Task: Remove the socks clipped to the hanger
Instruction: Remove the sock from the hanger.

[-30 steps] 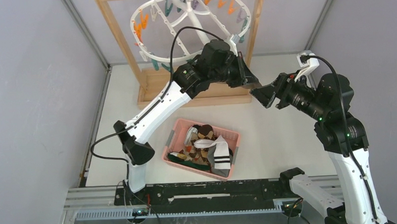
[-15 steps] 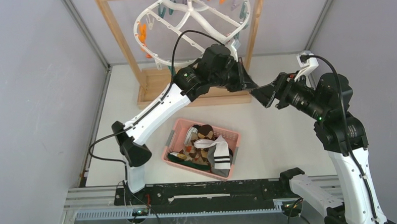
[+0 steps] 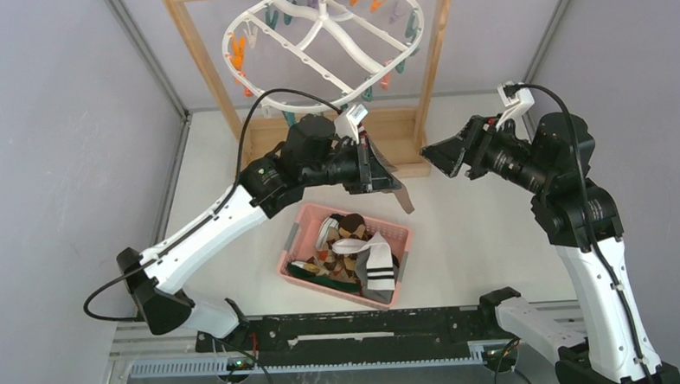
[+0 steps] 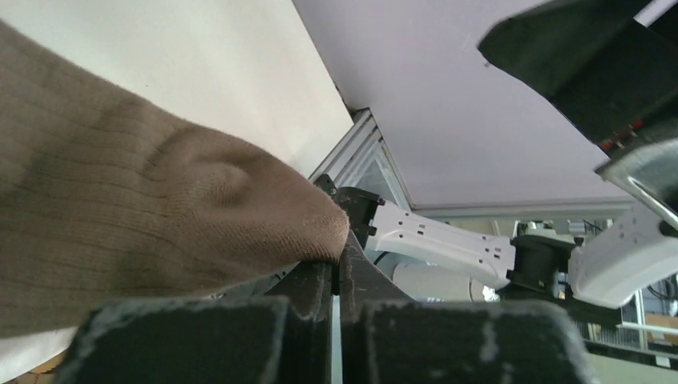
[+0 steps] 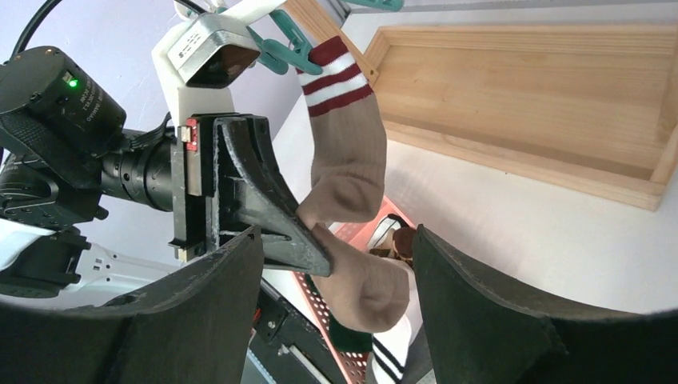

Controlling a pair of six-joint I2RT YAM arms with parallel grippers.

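The white oval hanger (image 3: 321, 46) with coloured clips hangs in the wooden frame at the back. My left gripper (image 3: 392, 183) is shut on the middle of a beige sock (image 5: 344, 160) with a red-and-white striped cuff, high above the back edge of the pink basket. The sock's toe (image 4: 160, 216) droops past the shut jaws (image 4: 337, 256). Its cuff stands beside a teal clip (image 5: 280, 44); I cannot tell whether they touch. My right gripper (image 3: 435, 159) is open, its fingers pointing toward the sock without touching it.
A pink basket (image 3: 297, 237) with several socks sits at the table's front middle. The wooden frame's post (image 3: 201, 59) and base board (image 5: 520, 88) stand behind both grippers. Grey walls close in both sides.
The left arm has pulled back from the hanger toward the basket with the sock. The hanger, dragged down half a second ago, has swung back up. The right gripper shifted slightly.
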